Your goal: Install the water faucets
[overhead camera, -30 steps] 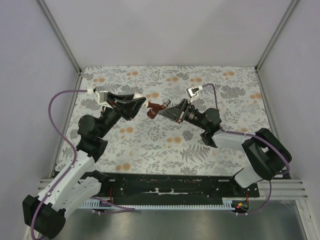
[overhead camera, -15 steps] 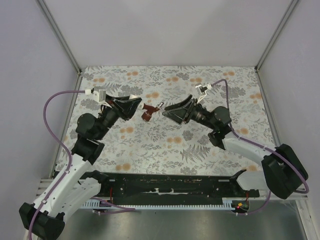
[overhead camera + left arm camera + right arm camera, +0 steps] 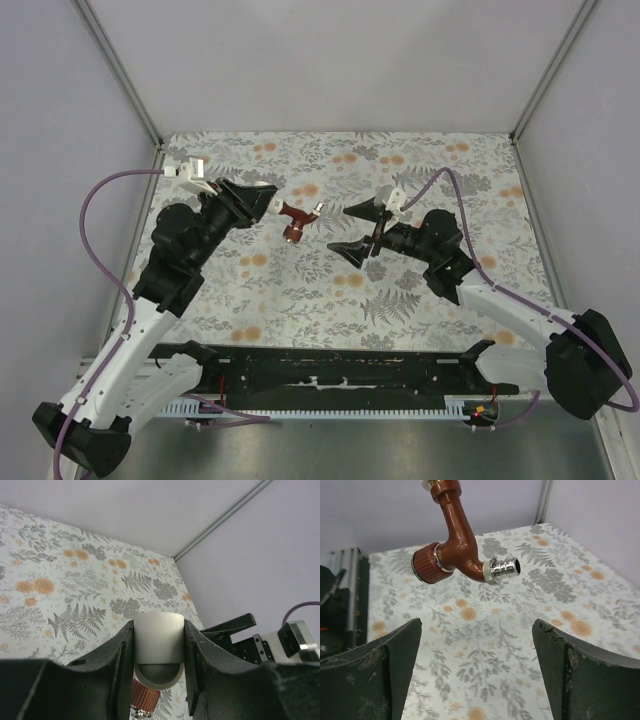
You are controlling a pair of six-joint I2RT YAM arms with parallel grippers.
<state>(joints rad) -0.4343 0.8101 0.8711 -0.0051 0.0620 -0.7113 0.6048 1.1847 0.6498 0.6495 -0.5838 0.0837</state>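
A dark red-brown water faucet (image 3: 294,217) with a silvery tip (image 3: 502,568) hangs above the floral table. Its upper end joins a white pipe fitting (image 3: 159,639). My left gripper (image 3: 271,203) is shut on that fitting, and the faucet's ribbed knob (image 3: 144,698) shows just below it. My right gripper (image 3: 353,229) stands open a short way right of the faucet and touches nothing. In the right wrist view the faucet (image 3: 456,542) hangs above and beyond the open fingers (image 3: 405,645), clear of both.
The floral tabletop (image 3: 330,290) is bounded by purple-grey walls at the back and both sides. Purple cables loop from each wrist. The arms' black base rail (image 3: 330,375) runs along the near edge.
My right gripper opened wide and drew back to the right. The left gripper kept its hold and shifted slightly left with the faucet.
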